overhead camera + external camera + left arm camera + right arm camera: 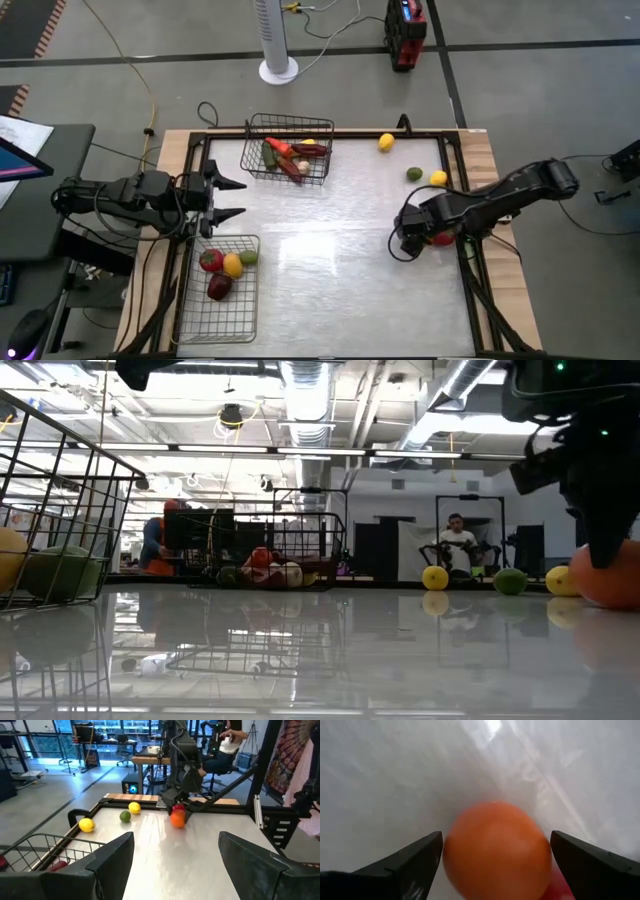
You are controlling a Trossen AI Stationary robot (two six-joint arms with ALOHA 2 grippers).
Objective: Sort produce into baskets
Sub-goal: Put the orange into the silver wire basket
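High view: both baskets partly filled, one [288, 150] with long vegetables, the other [220, 290] with round fruit beside the idle left end effector [228, 198], fingers apart. Right end effector [408, 240] straddles an orange [495, 850], fingers apart, unclamped. Beyond it, two lemons [386, 142] and a lime [414, 174] remain unsorted on the tabletop [330, 270].

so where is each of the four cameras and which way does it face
High view: overhead, straight down; left gripper by the baskets, right gripper over an orange.
Low view: table height, looking level into the room; the right arm hangs over the orange.
Left wrist view: across the table past its own open fingers.
Right wrist view: down onto the table; open fingers flank the orange.
Shared: all but the high view show the orange.
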